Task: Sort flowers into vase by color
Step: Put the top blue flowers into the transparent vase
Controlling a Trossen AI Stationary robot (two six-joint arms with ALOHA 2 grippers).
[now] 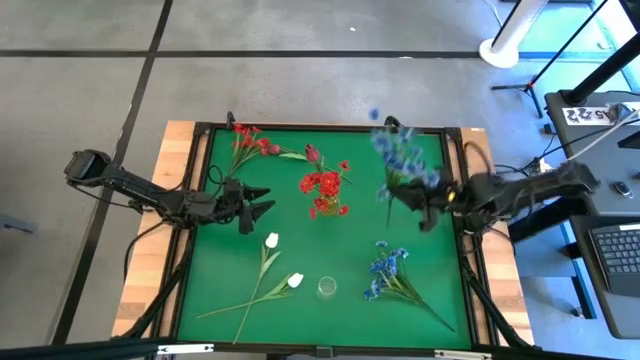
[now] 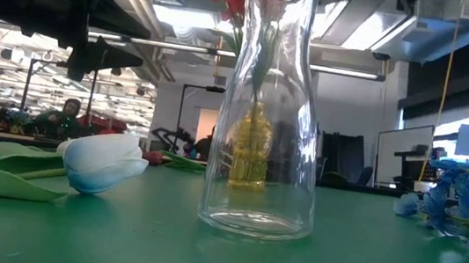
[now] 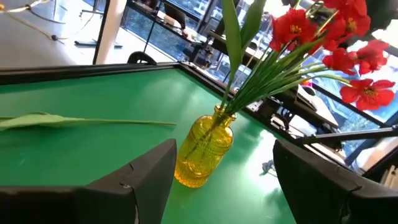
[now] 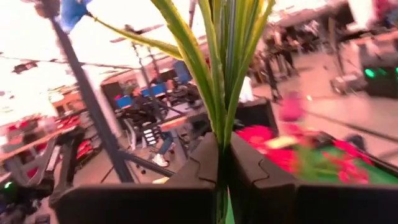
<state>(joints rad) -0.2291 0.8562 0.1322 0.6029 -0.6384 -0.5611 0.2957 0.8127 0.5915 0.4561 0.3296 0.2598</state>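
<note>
Clear glass vase (image 2: 268,109) stands empty at the table's near edge, likely awaiting a colour, while right gripper (image 4: 222,163) clamps a blue spray (image 1: 402,160) by its stems, lifted clear for carrying (left gripper (image 1: 262,201) waits, spread wide).

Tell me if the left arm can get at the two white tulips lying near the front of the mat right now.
Probably yes. The left gripper is open and empty, and the white tulips lie just in front of it, with bare mat between.
</note>
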